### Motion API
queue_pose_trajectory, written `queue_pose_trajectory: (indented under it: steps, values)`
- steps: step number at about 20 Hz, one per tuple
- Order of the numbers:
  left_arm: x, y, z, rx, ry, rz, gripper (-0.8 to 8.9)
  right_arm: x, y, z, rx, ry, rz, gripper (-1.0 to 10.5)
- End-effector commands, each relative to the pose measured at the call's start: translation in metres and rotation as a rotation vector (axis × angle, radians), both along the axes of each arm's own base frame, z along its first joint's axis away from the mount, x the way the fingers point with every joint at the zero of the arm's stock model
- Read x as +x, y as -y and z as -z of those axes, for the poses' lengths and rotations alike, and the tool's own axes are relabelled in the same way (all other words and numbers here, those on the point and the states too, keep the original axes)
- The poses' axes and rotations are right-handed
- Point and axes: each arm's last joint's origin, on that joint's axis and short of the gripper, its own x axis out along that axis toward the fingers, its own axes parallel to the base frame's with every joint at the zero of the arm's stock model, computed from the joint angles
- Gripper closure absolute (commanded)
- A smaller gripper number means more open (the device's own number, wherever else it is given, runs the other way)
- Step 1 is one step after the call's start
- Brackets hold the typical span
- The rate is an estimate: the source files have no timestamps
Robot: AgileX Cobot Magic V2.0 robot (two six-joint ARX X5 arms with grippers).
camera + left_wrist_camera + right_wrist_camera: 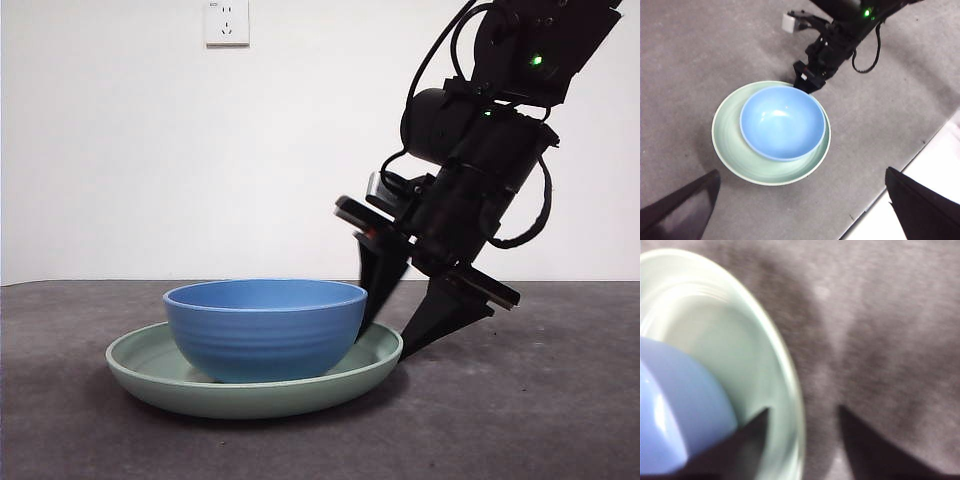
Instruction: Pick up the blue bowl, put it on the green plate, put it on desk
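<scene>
While parted, right fingers (388,290) straddle green plate (150,385) rim

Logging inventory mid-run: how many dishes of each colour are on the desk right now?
Blue: 1, the blue bowl, sitting in the plate.
Green: 1, the green plate, flat on the desk.
Total: 2 dishes.

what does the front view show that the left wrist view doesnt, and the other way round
Only the front view shows the wall socket and the blue bowl's ribbed outside. Only the left wrist view shows the bowl's empty inside and the open left gripper high above. Both show the bowl sitting in the green plate on the desk, with the right gripper straddling the plate's rim.
</scene>
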Motion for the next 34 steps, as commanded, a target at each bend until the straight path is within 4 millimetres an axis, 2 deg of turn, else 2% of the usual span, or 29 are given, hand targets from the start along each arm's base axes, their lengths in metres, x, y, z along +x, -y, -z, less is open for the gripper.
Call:
queue_pose_trajectory:
  steps: [1, 5, 7, 11, 14, 19, 22, 29, 34]
  values:
    - [0.0, 0.001, -0.002, -0.002, 0.005, 0.013, 2.83, 0.004, -0.002, 0.003, -0.059, 0.036, 0.003, 6.3]
    - [0.0, 0.001, -0.002, -0.002, 0.006, 0.014, 2.83, 0.005, 0.001, -0.004, -0.142, 0.124, 0.003, 6.3]
    - [0.0, 0.001, -0.002, -0.001, 0.005, 0.014, 2.83, 0.004, 0.003, -0.013, -0.174, 0.183, 0.003, 6.2]
    - [0.0, 0.001, -0.002, -0.001, 0.005, 0.014, 2.83, -0.004, 0.009, -0.051, -0.182, 0.33, 0.01, 6.0]
    - [0.0, 0.001, -0.002, -0.002, 0.006, 0.014, 2.83, -0.019, 0.017, -0.092, -0.128, 0.433, 0.021, 5.3]
    - [0.0, 0.002, -0.002, -0.003, 0.008, 0.014, 2.83, -0.077, 0.04, -0.157, -0.08, 0.519, 0.015, 3.6]
    - [0.0, 0.002, -0.002, -0.003, 0.007, 0.013, 2.83, -0.12, 0.058, -0.183, -0.077, 0.544, -0.017, 3.5]
    - [0.004, 0.005, 0.0, 0.003, -0.018, 0.004, 2.83, -0.21, 0.104, -0.206, -0.101, 0.515, -0.065, 3.5]
    - [0.005, 0.006, 0.001, -0.041, -0.081, -0.05, 2.83, -0.25, 0.133, -0.213, -0.084, 0.602, -0.027, 3.5]
